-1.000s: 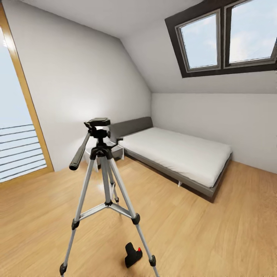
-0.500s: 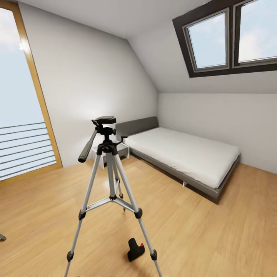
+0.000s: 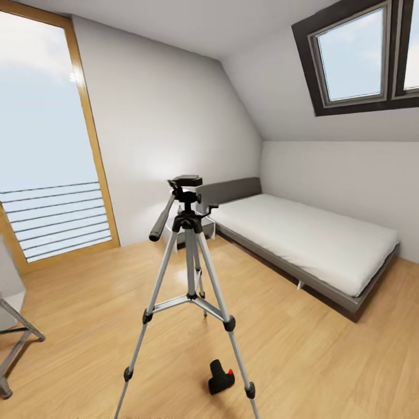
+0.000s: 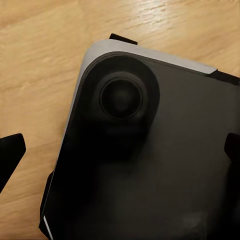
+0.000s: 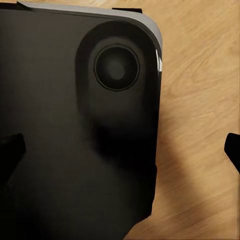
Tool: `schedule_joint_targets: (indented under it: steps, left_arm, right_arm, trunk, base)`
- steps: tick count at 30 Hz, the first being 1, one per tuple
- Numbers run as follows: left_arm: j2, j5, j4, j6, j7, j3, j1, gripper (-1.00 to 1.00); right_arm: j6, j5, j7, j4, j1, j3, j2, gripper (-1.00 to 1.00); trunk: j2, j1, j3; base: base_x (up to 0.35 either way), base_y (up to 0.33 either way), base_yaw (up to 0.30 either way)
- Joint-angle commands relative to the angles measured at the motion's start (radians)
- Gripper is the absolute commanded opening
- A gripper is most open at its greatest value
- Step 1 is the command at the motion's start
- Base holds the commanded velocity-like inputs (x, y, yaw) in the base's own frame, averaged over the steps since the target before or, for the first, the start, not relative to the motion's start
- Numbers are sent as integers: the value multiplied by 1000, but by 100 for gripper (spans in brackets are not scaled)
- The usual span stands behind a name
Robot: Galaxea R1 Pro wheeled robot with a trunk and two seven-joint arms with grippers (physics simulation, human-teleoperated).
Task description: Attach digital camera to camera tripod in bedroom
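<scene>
In the head view, the camera tripod (image 3: 190, 262) stands on the bedroom's wood floor in mid-picture, silver legs spread, with its black pan head (image 3: 187, 181) bare on top and the long handle (image 3: 162, 217) sloping down to the left. The digital camera (image 3: 221, 377), small and black with a red dot, lies on the floor just inside the tripod's front right leg. In the left wrist view, my left gripper (image 4: 120, 152) hangs open over my own dark base, and in the right wrist view my right gripper (image 5: 121, 149) does the same. Nothing sits between either pair of fingers.
A white bed (image 3: 308, 238) with a grey headboard runs along the right wall. A tall oak-framed window (image 3: 49, 157) with a rail is at the left, and skylights (image 3: 355, 55) are above. A small white nightstand (image 3: 205, 230) stands behind the tripod. Grey legs (image 3: 14, 343) of something show at the left edge.
The head view has turned left, so tripod, camera and bed sit further right in the picture, more window shows and the grey legs have entered. The things themselves have not moved.
</scene>
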Motion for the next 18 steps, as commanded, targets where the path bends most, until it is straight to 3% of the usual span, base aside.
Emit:
schedule_joint_targets:
  steps: [1, 18]
  left_arm:
    - [0, -1, -1, -1, 0, 8, 0, 100]
    - [0, -2, -1, 0, -1, 6, 0, 100]
  right_arm:
    - [-3, 1, 1, 0, 0, 1, 0, 100]
    - [-4, 1, 4, 0, 1, -1, -3, 100]
  trunk:
    - [0, 0, -1]
    - [0, 0, -1]
  base:
    - [0, 0, 148]
    - [0, 0, 29]
